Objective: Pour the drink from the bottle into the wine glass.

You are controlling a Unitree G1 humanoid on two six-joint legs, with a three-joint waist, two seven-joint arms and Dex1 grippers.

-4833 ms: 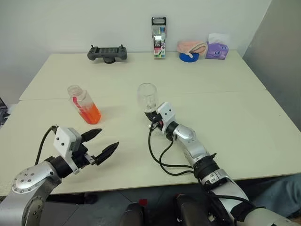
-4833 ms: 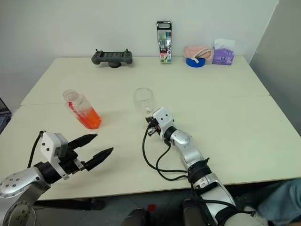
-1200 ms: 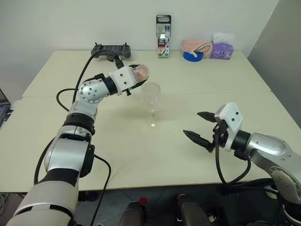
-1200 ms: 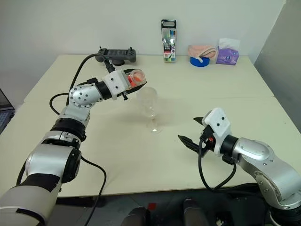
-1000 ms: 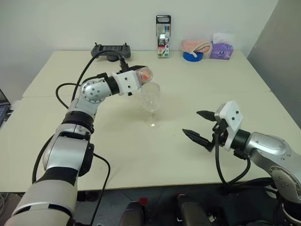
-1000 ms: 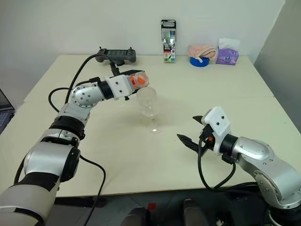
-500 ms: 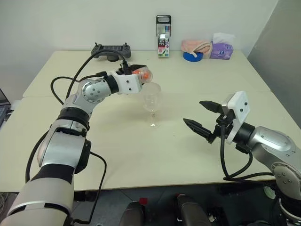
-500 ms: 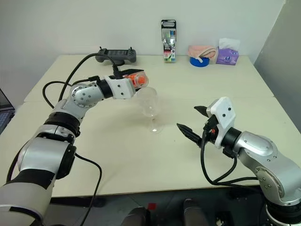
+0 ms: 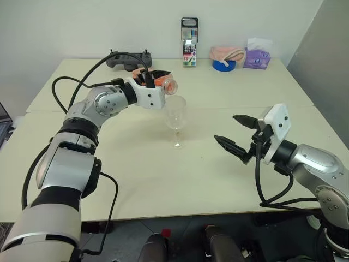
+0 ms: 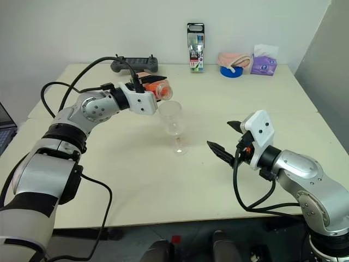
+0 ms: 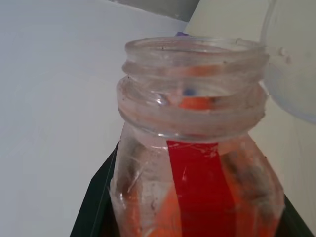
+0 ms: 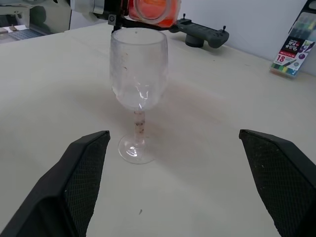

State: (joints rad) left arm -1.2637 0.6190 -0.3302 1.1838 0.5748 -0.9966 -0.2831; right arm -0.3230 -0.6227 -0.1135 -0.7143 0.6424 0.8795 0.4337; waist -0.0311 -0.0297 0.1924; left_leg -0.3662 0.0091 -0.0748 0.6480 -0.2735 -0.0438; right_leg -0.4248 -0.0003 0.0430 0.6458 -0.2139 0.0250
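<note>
Tipping bottle [image 9: 163,85] further vs 1s ago | L end effector [image 9: 155,82] clenched on it | R end effector [image 9: 235,134] released

Head pair downward over table [image 9: 163,174] (wrist views close).

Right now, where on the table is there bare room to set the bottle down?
Bare tabletop lies near the robot, left of the wine glass, and between the glass and the far wall's items. Crowded: the far edge, with controller, pen box and tissue pack, and the gap between the glass and the right tool.
</note>
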